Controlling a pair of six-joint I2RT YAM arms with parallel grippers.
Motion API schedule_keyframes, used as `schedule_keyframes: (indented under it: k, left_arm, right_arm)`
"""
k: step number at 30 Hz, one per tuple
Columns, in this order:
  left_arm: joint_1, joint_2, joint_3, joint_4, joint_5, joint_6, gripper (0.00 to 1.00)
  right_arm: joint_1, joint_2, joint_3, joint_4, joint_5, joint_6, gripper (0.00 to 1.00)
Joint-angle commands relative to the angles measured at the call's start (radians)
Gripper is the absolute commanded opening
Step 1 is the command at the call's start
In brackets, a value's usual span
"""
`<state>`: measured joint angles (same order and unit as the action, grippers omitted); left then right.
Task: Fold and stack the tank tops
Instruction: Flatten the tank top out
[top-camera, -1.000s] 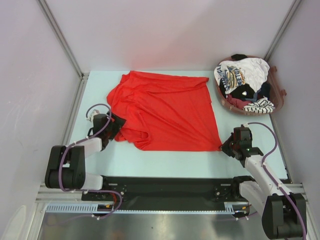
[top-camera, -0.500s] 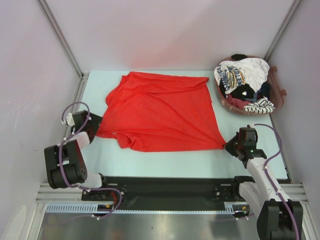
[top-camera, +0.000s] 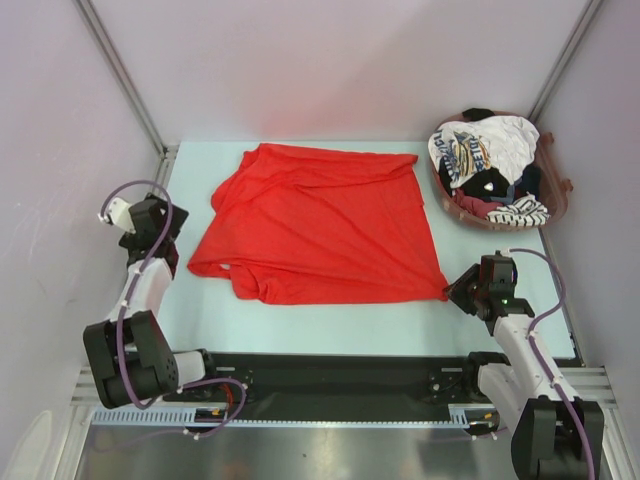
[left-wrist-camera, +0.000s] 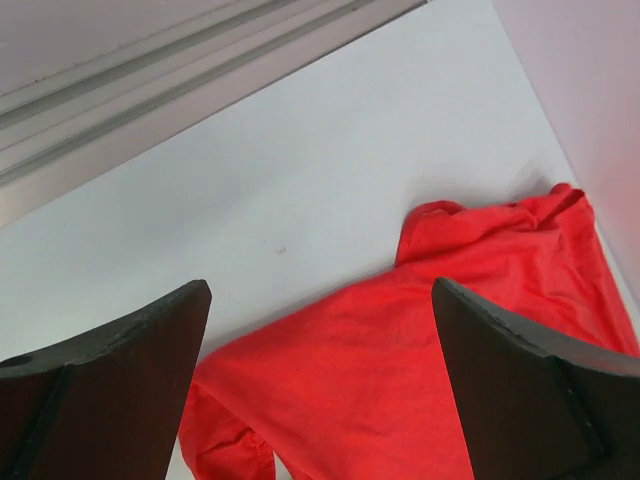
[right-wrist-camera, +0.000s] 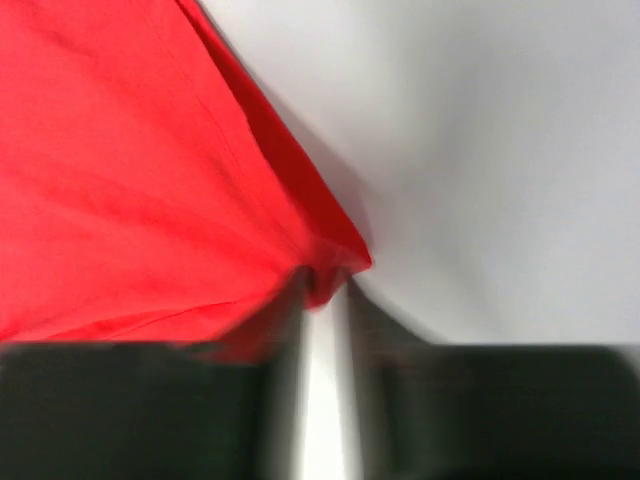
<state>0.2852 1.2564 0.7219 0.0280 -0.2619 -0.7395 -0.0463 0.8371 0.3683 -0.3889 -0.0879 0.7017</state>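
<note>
Left pincer is wide open and holds nothing. In the left wrist view its two dark fingers stand far apart, with bare counter and cloth showing in the gap. It hangs over the counter's left edge, just off the left side of the red tank top, and is not touching it.

Right pincer is opening to let go of the near-right corner of the red tank top. In the right wrist view the corner tip lies between the slightly parted fingers, and the cloth fans out up and to the left from there. That view is blurred, so finger detail is unclear.

The red tank top lies spread mostly flat in the middle of the counter, with some wrinkles and its left edge bunched and partly folded under.

The other tank tops are piled in a basket at the far right corner: white printed one on top, striped one at the near side, dark ones between.
</note>
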Motion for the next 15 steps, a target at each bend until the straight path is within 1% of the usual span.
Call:
schedule_keyframes:
  k: [1,2,3,4,5,7,8,9,10,12,13,15]
  left_arm:
    - [-0.075,0.006,0.031,-0.048,-0.031,0.045,1.00]
    - [-0.092,0.009,0.031,-0.042,-0.025,0.054,1.00]
    - [-0.106,0.018,0.037,-0.031,-0.002,0.078,1.00]
    - [-0.125,0.029,0.045,-0.002,0.018,0.095,1.00]
    - [-0.130,0.075,0.077,0.013,0.053,0.110,1.00]
    - [-0.130,0.144,0.147,-0.020,0.107,0.115,1.00]
    - [-0.132,0.209,0.221,-0.055,0.119,0.118,1.00]
    - [-0.133,0.239,0.250,-0.080,0.127,0.112,0.98]
    - [-0.133,0.264,0.276,-0.080,0.138,0.106,0.98]
    - [-0.132,0.337,0.349,-0.094,0.142,0.088,0.97]
    - [-0.132,0.362,0.379,-0.111,0.138,0.078,0.97]
    - [-0.132,0.435,0.464,-0.137,0.141,0.065,0.96]
  right_arm:
    - [-0.006,0.002,0.014,-0.024,-0.003,-0.007,0.38]
    - [-0.006,-0.001,0.018,-0.033,0.011,-0.002,0.58]
    - [-0.006,-0.006,0.021,-0.037,0.019,-0.002,0.63]
    - [-0.006,-0.018,0.023,-0.028,0.020,-0.011,0.63]
    - [-0.006,-0.026,0.029,-0.037,0.028,-0.010,0.62]
    - [-0.004,-0.039,0.056,-0.035,0.031,-0.042,0.57]
    - [-0.004,-0.039,0.073,-0.041,0.034,-0.051,0.55]
    - [0.003,-0.038,0.089,-0.044,0.034,-0.062,0.51]
    - [0.013,-0.033,0.102,-0.030,0.028,-0.082,0.51]
    - [0.039,-0.003,0.142,-0.012,0.033,-0.107,0.50]
    - [0.083,0.016,0.162,-0.008,0.039,-0.105,0.50]
    - [0.126,0.086,0.211,-0.001,0.054,-0.093,0.49]
